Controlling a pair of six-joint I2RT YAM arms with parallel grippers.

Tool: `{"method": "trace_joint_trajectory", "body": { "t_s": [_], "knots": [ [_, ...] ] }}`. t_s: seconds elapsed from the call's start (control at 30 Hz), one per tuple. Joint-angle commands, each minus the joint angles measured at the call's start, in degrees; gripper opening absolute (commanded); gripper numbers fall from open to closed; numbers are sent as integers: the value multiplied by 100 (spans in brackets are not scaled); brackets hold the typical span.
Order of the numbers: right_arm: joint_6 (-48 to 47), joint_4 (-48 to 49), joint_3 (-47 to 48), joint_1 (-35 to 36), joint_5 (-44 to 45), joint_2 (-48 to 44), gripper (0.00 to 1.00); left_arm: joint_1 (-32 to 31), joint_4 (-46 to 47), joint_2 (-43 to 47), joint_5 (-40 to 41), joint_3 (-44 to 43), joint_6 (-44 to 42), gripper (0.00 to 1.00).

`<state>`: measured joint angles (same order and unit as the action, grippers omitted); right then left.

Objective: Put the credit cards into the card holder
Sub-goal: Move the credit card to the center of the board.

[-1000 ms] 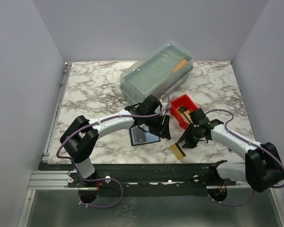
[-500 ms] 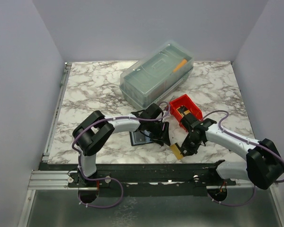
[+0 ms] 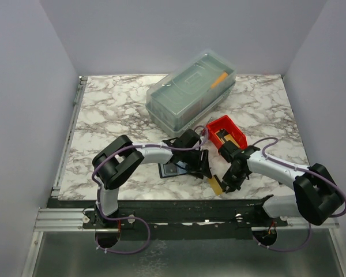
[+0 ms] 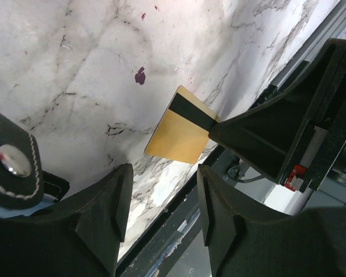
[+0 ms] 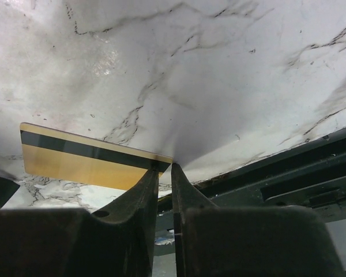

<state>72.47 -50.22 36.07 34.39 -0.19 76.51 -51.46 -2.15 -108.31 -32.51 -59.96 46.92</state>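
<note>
Overhead, the card holder (image 3: 174,169) lies on the worktop (image 3: 115,109) just beside the left end effector (image 3: 202,164). The right wrist view makes plain what that view cannot: the right end effector (image 5: 164,168) is pinched closed on one end of the gold credit card (image 5: 86,157), at the worktop's near edge. The left end effector's jaws stand apart, empty.
</note>
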Motion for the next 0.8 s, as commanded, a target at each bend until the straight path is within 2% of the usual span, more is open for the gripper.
{"method": "trace_joint_trajectory", "body": {
  "t_s": [0.0, 0.37, 0.77],
  "knots": [
    [179, 333, -471, 32, 262, 231, 16, -90, 189, -157, 299, 68, 66, 54],
    [190, 462, -550, 32, 198, 198, 15, -234, 189, -445, 485, -121, 110, 55],
    [-47, 836, -482, 32, 54, 200, 14, -250, 819, -240, -463, 104, 752, 54]
  ]
}}
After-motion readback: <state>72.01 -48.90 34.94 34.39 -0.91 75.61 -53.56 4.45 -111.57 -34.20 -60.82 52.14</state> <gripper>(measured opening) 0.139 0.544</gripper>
